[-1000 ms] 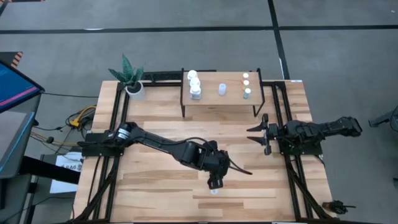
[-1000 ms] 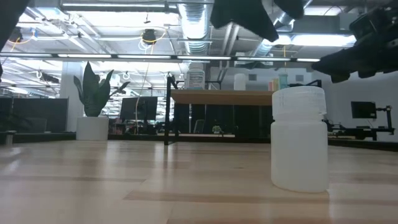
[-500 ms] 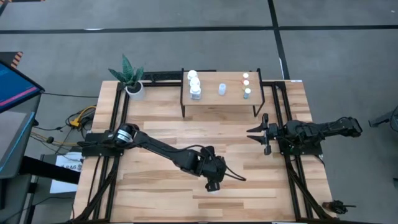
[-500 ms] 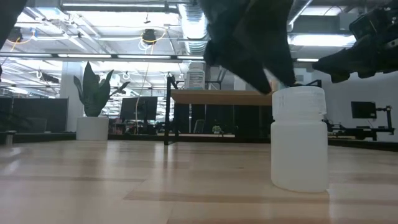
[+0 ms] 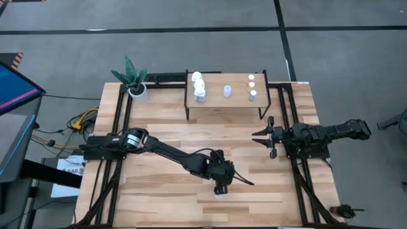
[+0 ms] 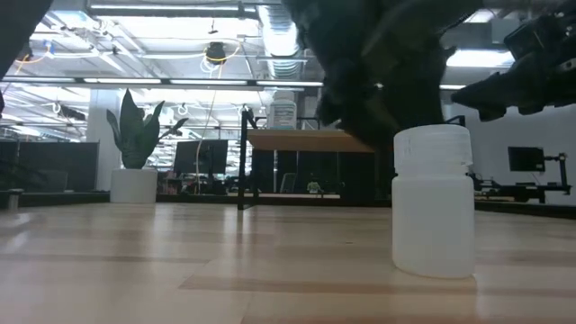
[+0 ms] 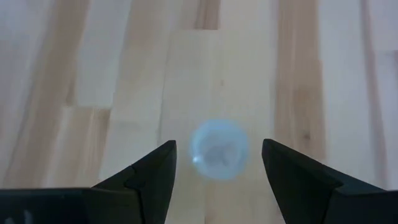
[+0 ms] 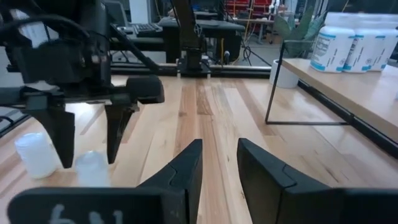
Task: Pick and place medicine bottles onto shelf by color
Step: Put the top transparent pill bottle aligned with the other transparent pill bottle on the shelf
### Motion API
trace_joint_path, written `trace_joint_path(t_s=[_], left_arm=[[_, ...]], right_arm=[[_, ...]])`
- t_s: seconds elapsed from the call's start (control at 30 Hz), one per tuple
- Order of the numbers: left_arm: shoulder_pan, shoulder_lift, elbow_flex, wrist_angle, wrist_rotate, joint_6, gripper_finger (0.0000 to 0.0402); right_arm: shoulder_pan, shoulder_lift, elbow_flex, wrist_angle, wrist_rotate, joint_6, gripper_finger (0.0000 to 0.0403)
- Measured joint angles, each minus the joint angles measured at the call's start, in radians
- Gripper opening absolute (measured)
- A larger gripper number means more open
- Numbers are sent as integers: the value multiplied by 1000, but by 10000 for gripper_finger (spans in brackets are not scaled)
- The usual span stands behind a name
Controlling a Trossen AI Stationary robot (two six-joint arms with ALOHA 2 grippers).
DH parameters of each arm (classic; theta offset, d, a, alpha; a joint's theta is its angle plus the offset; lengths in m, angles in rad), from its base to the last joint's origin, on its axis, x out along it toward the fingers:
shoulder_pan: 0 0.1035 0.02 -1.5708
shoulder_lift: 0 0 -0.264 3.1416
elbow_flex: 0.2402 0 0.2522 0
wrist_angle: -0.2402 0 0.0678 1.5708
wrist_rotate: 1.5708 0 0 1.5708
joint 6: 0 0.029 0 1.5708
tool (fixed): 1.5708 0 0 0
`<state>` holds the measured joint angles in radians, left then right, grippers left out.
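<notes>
Your left gripper (image 7: 217, 158) hangs spread over a pale bluish bottle (image 7: 218, 149) at the table's near edge.

Seen from above, that bottle sits directly between the fingers (image 7: 149, 177), untouched; a second translucent bottle (image 8: 36, 154) stands just beside it, on the side toward the table's near edge. Farther off, your right gripper (image 5: 266, 136) waits with its fingers slightly parted, short of the shelf (image 5: 226, 103). On the shelf stand three white bottles (image 8: 356, 41) with blue printed labels, too blurred to read, one pale bottle (image 5: 226, 91) and three small capped ones (image 5: 252, 86).
</notes>
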<state>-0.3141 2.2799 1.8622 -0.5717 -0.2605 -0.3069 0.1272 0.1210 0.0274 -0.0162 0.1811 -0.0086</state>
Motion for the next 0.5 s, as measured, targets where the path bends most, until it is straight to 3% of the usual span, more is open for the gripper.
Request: trace_joint_path(t_s=[0.5], left_arm=[[14,64,1,54,11,43,224]], right_arm=[[0,43,0,1,0,3,123]])
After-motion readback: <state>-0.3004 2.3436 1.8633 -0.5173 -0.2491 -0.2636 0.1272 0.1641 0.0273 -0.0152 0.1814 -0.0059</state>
